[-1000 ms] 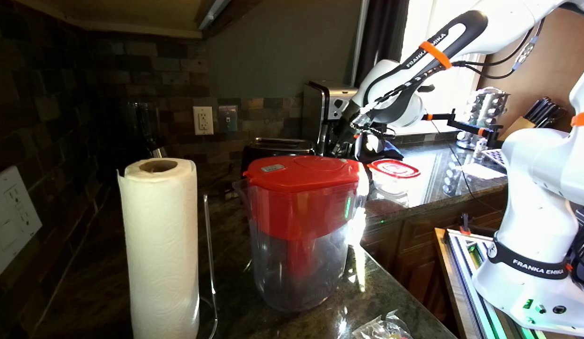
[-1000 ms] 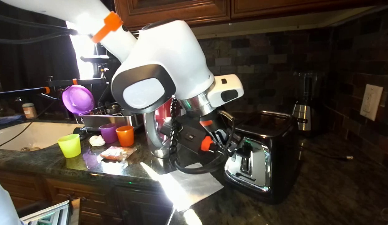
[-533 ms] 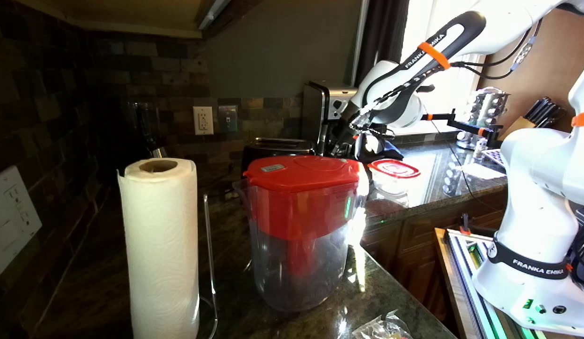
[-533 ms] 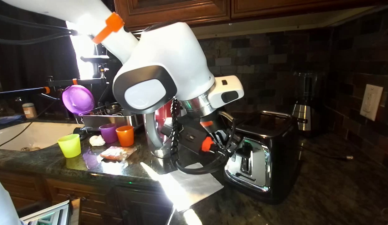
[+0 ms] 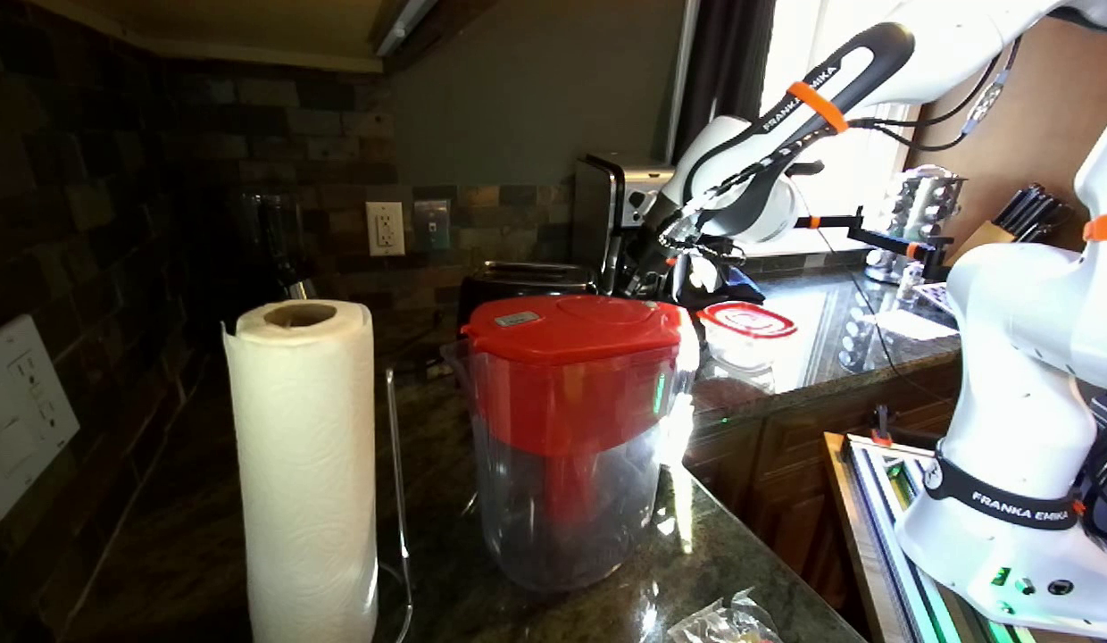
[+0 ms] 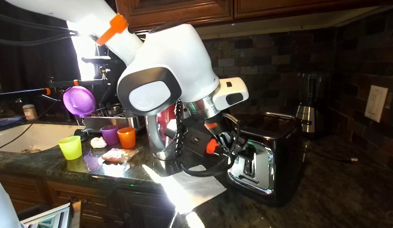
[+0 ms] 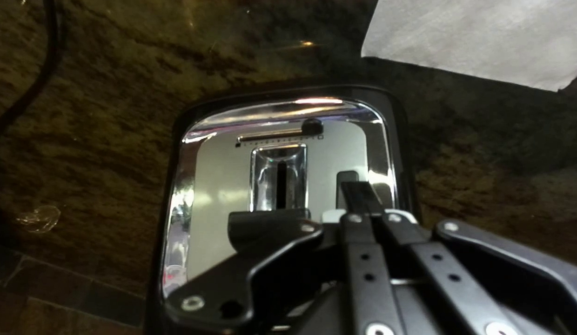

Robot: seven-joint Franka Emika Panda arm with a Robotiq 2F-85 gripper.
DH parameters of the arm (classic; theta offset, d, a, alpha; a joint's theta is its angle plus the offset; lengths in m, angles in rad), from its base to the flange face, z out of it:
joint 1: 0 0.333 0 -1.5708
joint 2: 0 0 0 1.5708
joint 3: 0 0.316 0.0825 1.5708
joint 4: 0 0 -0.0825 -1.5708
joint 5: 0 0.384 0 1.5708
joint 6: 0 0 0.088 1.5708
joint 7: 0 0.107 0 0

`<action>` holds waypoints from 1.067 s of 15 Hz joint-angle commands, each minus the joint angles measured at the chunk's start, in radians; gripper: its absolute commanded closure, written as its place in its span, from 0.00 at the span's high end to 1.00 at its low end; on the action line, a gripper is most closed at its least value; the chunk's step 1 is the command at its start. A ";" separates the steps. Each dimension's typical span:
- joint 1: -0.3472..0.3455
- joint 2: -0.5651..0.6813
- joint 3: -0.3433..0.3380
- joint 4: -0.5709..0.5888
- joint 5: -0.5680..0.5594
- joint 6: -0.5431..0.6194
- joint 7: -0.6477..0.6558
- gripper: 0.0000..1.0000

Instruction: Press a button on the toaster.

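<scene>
The black toaster (image 6: 283,167) with a shiny chrome front stands on the counter, and its top shows behind the pitcher in an exterior view (image 5: 528,279). The wrist view looks down on its front panel (image 7: 218,186), with a slider (image 7: 311,126), a slotted recess and a wide black lever (image 7: 256,225). A dark oblong button strip (image 7: 347,177) lies right of the recess. My gripper (image 7: 362,193) is shut and empty, its fingertips over the lower part of this strip. I cannot tell whether they touch it. The gripper (image 6: 240,147) is at the toaster's front, beside the lever.
A grey-white sheet (image 6: 199,186) lies before the toaster. A red-lidded pitcher (image 5: 571,402) and paper towel roll (image 5: 308,473) stand near the toaster. Green (image 6: 70,147), purple (image 6: 110,134) and orange (image 6: 126,137) cups stand by the sink. A cable loops under my wrist.
The arm and gripper have shifted slightly toward the toaster, a little right and down in an exterior view. The toaster and the other objects have not moved.
</scene>
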 commanded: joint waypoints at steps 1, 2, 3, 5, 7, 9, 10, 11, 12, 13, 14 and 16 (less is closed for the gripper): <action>0.035 0.015 -0.032 0.019 0.033 -0.018 -0.031 0.00; 0.039 0.016 -0.036 0.019 0.033 -0.018 -0.031 0.00; 0.045 0.016 -0.041 0.019 0.034 -0.019 -0.033 0.00; 0.053 0.015 -0.050 0.021 0.035 -0.021 -0.034 0.00; 0.061 0.016 -0.058 0.023 0.034 -0.024 -0.038 0.00; 0.071 0.015 -0.068 0.025 0.036 -0.028 -0.044 0.00; 0.076 0.015 -0.073 0.026 0.036 -0.030 -0.047 0.00; 0.081 0.015 -0.079 0.027 0.036 -0.034 -0.050 0.00; 0.086 0.015 -0.084 0.027 0.036 -0.035 -0.052 0.00; 0.090 0.015 -0.088 0.028 0.035 -0.038 -0.054 0.00; 0.094 0.015 -0.092 0.029 0.035 -0.039 -0.056 0.00; 0.102 0.017 -0.100 0.031 0.034 -0.042 -0.059 0.00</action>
